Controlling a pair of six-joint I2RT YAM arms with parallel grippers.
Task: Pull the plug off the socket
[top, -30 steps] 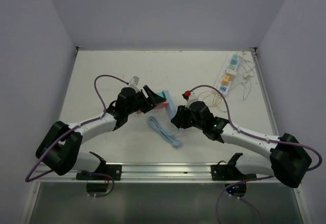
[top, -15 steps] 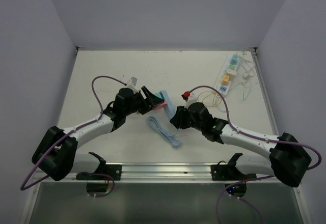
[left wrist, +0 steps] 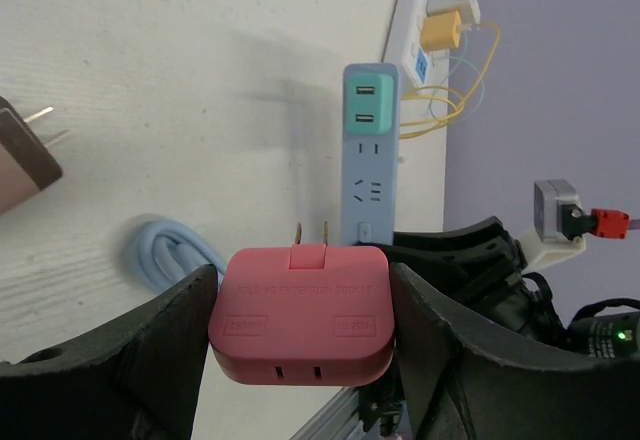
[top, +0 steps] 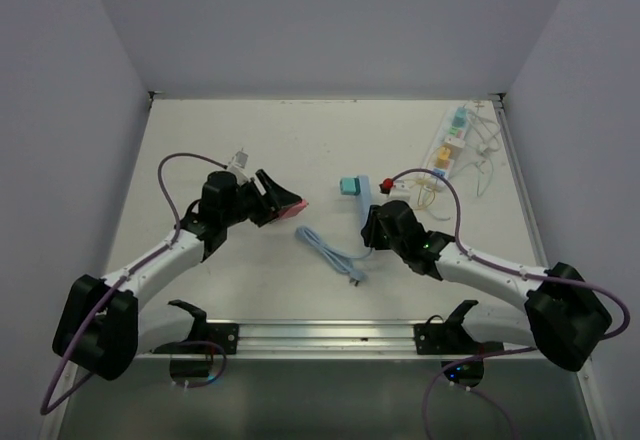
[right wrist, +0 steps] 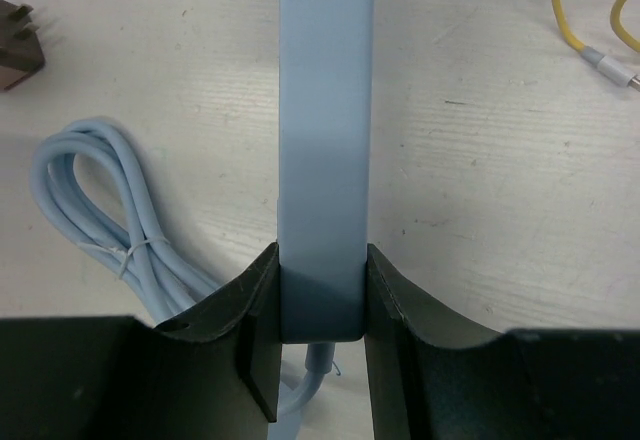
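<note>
My left gripper point(top: 283, 207) is shut on a pink plug adapter point(top: 292, 207), held above the table; in the left wrist view the plug point(left wrist: 300, 310) sits between both fingers with its two prongs bare. My right gripper point(top: 373, 202) is shut on a light-blue socket strip point(top: 362, 188) with a teal end. In the right wrist view the strip point(right wrist: 325, 110) is clamped at its cord end. The plug and this strip are apart, with a clear gap between them. The strip also shows in the left wrist view point(left wrist: 370, 160).
A long white power strip point(top: 447, 145) with pastel outlets and thin cords lies at the back right. A light-blue coiled cable point(top: 328, 253) runs from the held strip across the table. A yellow cable point(right wrist: 590, 40) and a brown adapter point(left wrist: 20, 160) lie nearby.
The pink plug has come off the light-blue strip. My left gripper moved left with the plug; my right gripper carried the strip to the right and a little down.
</note>
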